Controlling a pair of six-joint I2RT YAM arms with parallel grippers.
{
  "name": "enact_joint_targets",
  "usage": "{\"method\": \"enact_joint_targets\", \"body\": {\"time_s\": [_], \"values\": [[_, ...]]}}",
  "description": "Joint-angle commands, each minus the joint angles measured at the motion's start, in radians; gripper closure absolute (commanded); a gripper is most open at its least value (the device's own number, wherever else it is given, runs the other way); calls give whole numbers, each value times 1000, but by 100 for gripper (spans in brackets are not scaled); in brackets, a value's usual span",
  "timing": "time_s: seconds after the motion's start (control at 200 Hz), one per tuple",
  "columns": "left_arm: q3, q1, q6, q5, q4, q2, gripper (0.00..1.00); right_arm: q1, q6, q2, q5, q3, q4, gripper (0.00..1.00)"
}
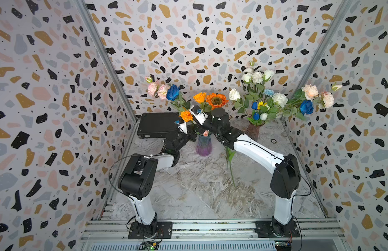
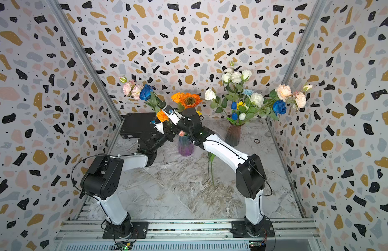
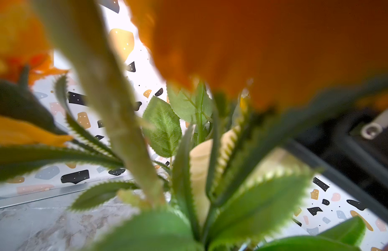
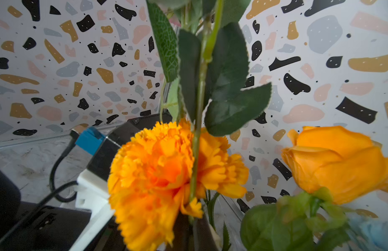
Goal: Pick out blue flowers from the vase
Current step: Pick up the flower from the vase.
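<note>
We find the right pincer set among the blooms of the ribbed purple-to-teal glass vase that stands mid-desk. Its jaws are together, and in the right wrist view the green stem of the deep blue artificial rose runs straight down into them, so we record it as clamped on that stem. The rose head itself leans out of the vase toward the back left, just beside the pale pink carnations. The left pincer sits at the vase mouth on the opposite side; leaves and blurred orange petals fill the left wrist view, and its jaws are slightly apart. In the same vase we note a frilly orange carnation, an orange rose and an orange sunflower. The other blue flowers stand in the ribbed brown vase at the back right, well apart from both pincers: a second deep blue rose leaning out to the right, two small dark blue tulip buds, and a frilly pale sky-blue carnation, among white roses. A long green stem lies flat on the grey marbled desk between the arms; its bloom is hidden under the right arm. A black box rests at the back left corner.
</note>
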Motion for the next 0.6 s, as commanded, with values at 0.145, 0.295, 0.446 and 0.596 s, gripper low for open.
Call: {"method": "enact_joint_targets", "body": {"time_s": [0.145,0.295,0.446,0.596], "values": [[14,-5,25,26,-55,-19,80,28,-42,-59,70,-4,31,100],[18,-5,28,26,-58,-21,80,38,-54,-96,83,-7,32,100],[23,-6,25,28,-60,-18,80,60,-94,-138,104,5,10,100],[26,-6,26,26,-63,-21,80,81,-144,-176,127,16,-5,100]]}}
